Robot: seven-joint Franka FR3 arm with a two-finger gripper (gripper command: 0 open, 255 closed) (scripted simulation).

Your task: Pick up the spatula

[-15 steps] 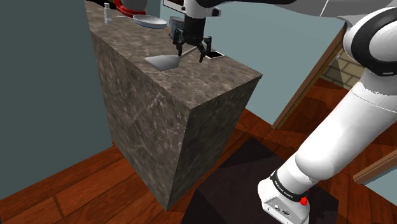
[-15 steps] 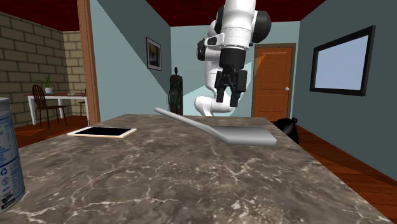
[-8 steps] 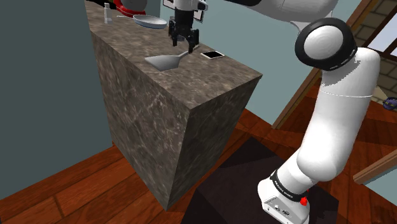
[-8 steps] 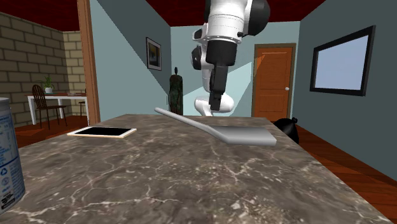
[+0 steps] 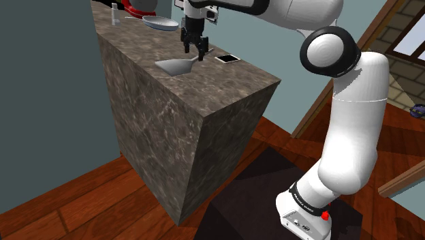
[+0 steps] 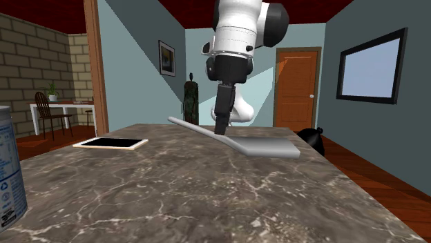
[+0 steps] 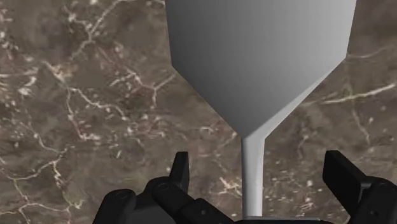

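A grey spatula (image 5: 176, 65) lies flat on the dark marble counter (image 5: 204, 88), its thin handle (image 6: 197, 128) rising away from the wide blade (image 6: 266, 146). My black gripper (image 5: 193, 49) hangs straight down over the handle, just behind the blade, with its tips close to the counter (image 6: 173, 186). In the wrist view the gripper (image 7: 261, 181) is open. The fingers (image 7: 180, 172) stand on either side of the handle (image 7: 252, 178) without touching it, and the blade (image 7: 261, 57) spreads out ahead of them.
A white-framed phone (image 5: 228, 58) lies beside the spatula, also seen as a flat slab (image 6: 110, 143). A grey bowl (image 5: 162, 24), a red object (image 5: 136, 8) and a small bottle (image 5: 114, 15) stand at the counter's far end. A can (image 6: 10, 172) stands close to the second exterior camera.
The gripper has turned about its axis, shifted toward the shoulder view's left and come down from above the spatula until its fingers straddle the handle. The spatula has not moved.
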